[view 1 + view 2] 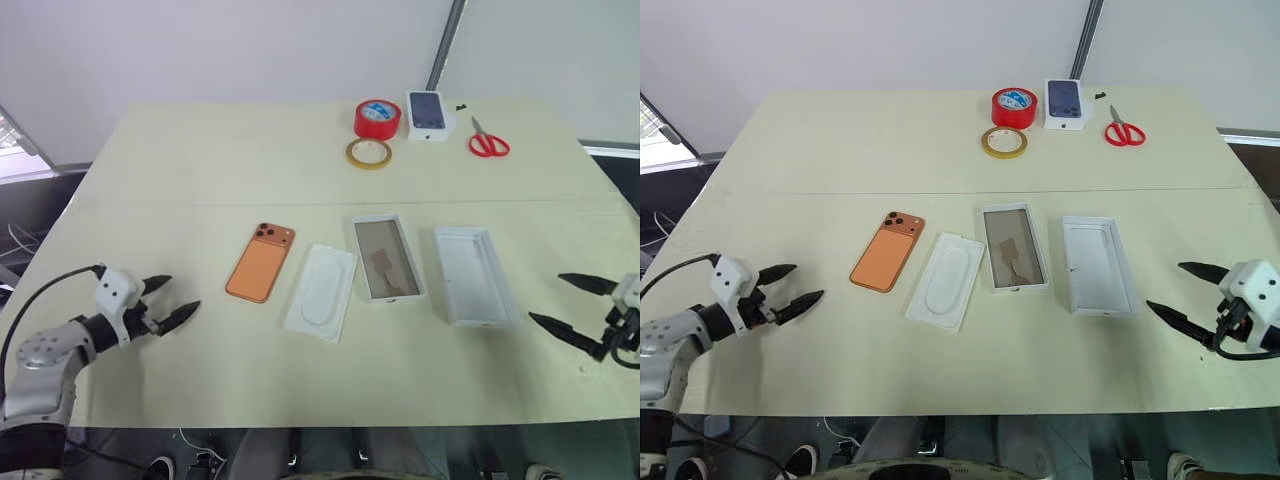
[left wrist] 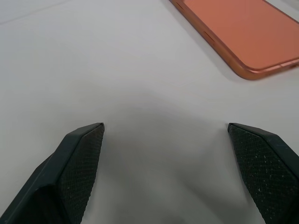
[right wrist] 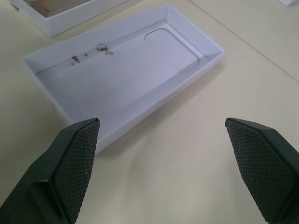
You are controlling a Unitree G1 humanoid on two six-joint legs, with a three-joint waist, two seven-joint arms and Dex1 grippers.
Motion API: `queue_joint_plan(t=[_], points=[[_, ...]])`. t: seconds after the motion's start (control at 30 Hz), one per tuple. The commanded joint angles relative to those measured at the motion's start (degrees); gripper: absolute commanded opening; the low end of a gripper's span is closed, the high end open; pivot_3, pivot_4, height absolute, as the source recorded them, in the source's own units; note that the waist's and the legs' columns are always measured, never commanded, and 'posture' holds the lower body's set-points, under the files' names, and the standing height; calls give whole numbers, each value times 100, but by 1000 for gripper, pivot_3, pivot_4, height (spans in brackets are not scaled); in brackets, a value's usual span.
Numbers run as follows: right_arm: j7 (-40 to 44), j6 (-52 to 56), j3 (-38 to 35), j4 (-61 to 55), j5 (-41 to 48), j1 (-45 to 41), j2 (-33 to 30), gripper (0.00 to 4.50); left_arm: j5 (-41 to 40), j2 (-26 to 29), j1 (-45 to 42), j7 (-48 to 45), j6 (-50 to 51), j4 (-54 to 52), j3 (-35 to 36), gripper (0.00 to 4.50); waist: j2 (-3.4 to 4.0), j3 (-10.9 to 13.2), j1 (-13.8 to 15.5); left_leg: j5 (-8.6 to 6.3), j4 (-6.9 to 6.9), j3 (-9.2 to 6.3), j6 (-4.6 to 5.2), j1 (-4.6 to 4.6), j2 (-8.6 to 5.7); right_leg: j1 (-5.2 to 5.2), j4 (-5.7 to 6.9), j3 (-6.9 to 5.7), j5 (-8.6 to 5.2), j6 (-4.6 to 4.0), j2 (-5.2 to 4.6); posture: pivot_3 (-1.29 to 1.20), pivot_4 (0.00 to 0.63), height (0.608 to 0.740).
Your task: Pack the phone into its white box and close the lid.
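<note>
Table (image 1: 200, 160), pale cream top. Four items lie in a row across its middle, all flat, none touching.

Phone (image 1: 260, 262): orange, back up, camera bump at its far end, lying at about 9 o'clock from the row's middle. Just beside it at 3 o'clock is a flat white insert (image 1: 321, 291) with an oval recess. Next along is the white box (image 1: 387, 258), open side up, tan floor showing. At 3 o'clock from that is the lid (image 1: 474, 274), inside up, white interior.

Far edge of table, 12 o'clock: red tape roll (image 1: 377, 119), tan tape ring (image 1: 368, 153) just in front of it, small white box (image 1: 428, 115) printed with a dark phone, red scissors (image 1: 488, 141).

Left gripper (image 1: 171, 301): fingers spread wide, holding nothing, above bare table at 8 o'clock from the phone, near but apart. Left wrist view shows the phone's corner ahead of the tips.

Right gripper (image 1: 567, 303): fingers spread wide, empty, at 4 o'clock from the lid, apart from it.
</note>
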Motion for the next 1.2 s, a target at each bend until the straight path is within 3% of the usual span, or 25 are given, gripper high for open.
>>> queue_joint_plan(t=[0.03, 0.47, 0.8, 1.2], points=[[3, -16, -166, -187, 106, 13, -40, 4500, -120, 11, -54, -2, -140, -315, 165, 4455, 0, 0, 0, 0, 0, 0, 0, 0, 0, 0, 0, 0, 0, 0, 0, 0, 150, 740], [-182, 87, 5, -369, 92, -160, 40, 4500, -111, 51, -296, -240, -370, -299, 54, 4455, 3, 1, 2, 0, -2, 1, 0, 0, 0, 0, -5, 0, 1, 1, 0, 0, 150, 740], [-317, 213, 225, -608, 90, -327, 41, 4500, -72, 77, -491, -143, 74, -484, -78, 4455, 3, 1, -2, 0, -3, 0, 0, 0, 0, 0, -4, -1, 2, 2, 0, 0, 150, 740], [-287, 526, 1358, -1605, 149, -1132, 208, 4500, -752, 258, -1121, -245, 2923, -1605, -866, 4455, 2, 4, -3, 1, -1, 0, 0, 0, 0, 0, -2, -1, 11, 18, 0, 0, 150, 740]])
